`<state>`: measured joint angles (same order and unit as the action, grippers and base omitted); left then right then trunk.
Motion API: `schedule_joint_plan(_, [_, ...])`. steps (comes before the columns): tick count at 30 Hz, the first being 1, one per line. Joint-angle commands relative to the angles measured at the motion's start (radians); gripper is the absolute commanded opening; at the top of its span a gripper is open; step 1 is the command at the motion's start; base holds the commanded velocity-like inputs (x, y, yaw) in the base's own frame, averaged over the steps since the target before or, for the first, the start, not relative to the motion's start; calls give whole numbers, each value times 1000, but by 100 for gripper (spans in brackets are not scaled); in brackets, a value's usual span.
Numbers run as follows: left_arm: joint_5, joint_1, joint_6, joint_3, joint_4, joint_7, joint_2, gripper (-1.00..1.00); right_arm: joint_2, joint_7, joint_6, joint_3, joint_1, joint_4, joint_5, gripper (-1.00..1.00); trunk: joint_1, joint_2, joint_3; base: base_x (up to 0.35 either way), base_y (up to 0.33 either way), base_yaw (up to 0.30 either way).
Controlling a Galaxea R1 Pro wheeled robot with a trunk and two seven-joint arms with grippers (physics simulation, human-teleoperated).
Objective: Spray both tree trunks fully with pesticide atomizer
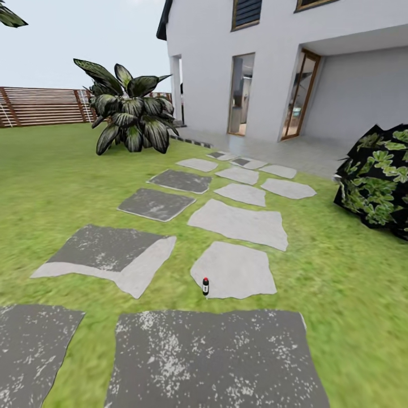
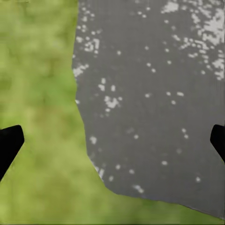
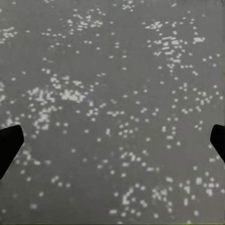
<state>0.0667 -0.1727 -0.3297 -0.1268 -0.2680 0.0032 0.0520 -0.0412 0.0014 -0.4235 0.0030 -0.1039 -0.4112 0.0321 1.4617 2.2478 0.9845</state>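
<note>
I see the atomizer (image 1: 205,286) upright at the lower centre, on the edge of a pale paving stone (image 1: 233,270); both my left tool (image 2: 112,143) and right tool (image 3: 112,143) hang wide open, empty, over the slabs, ready for the approach.

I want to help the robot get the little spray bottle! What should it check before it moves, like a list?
1. Pesticide atomizer found: ok, it stands upright at the edge of a pale stepping stone.
2. Path to it: ok, just the grey slab and grass in between.
3. Left gripper open and empty: ok, fingertips wide apart over slab edge and grass.
4. Right gripper open and empty: ok, fingertips wide apart over the slab.
5. Close enough to grab: not ok, the bottle is beyond the slab.
6. Trees to spray located: cannot tell.
</note>
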Motion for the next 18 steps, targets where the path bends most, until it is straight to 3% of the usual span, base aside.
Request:
schedule_joint_plan(1, [7, -1, -3, 3, 1, 0, 0, 100, 0, 0, -3, 0, 0, 0, 3, 100, 0, 0, 1, 274, 224, 0])
schedule_joint_plan(18, [7, -1, -3, 3, 1, 0, 0, 100, 0, 0, -3, 0, 0, 1, 3, 100, 0, 0, 1, 274, 224, 0])
